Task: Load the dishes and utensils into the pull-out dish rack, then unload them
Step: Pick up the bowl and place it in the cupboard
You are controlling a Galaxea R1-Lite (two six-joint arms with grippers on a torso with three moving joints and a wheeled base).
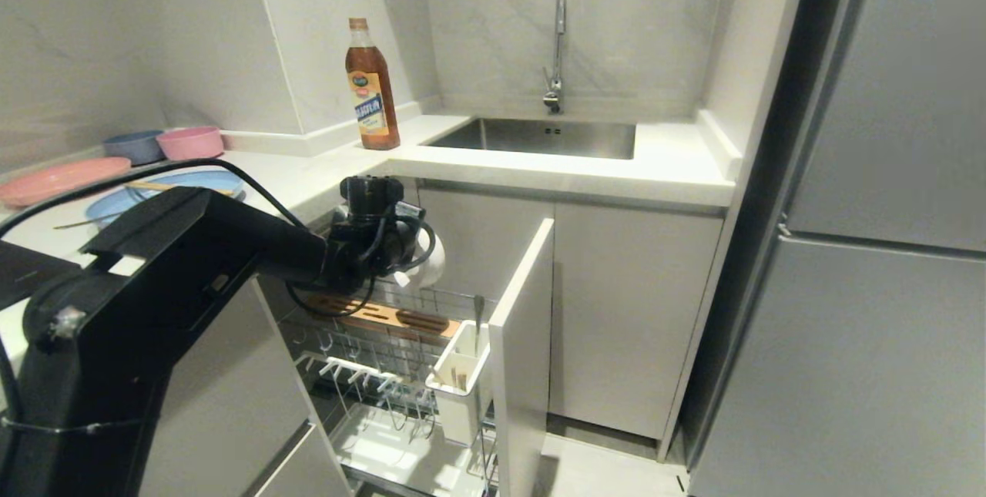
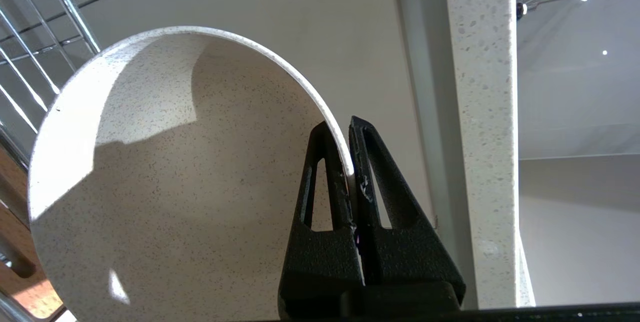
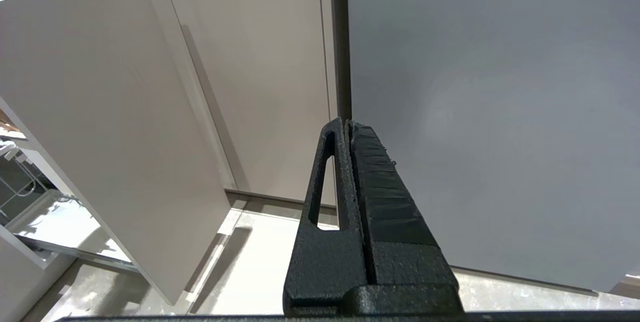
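left hand (image 2: 350, 172) clamped on cream bowl (image 2: 165, 187) rim, edgewise for prongs | over dish rack (image 1: 400, 374) far end | right hand (image 3: 350, 130) closed, empty, parked

Dim, cool and slightly grainy in the head view, with soft sheen on the grey marble wall (image 1: 192, 35) and mild bending of straight lines toward the edges. Brightest on the white drip tray (image 1: 385, 455) low in the chrome wire pull-out rack (image 1: 400, 358). Hard light from above in the left wrist view: a sharp-edged bright patch and deep shadow across the speckled cream-white round bowl (image 2: 165, 187). Fairly even grey on the fridge door in the right wrist view, clear shadows on the cabinet front and floor, floor glare low down.
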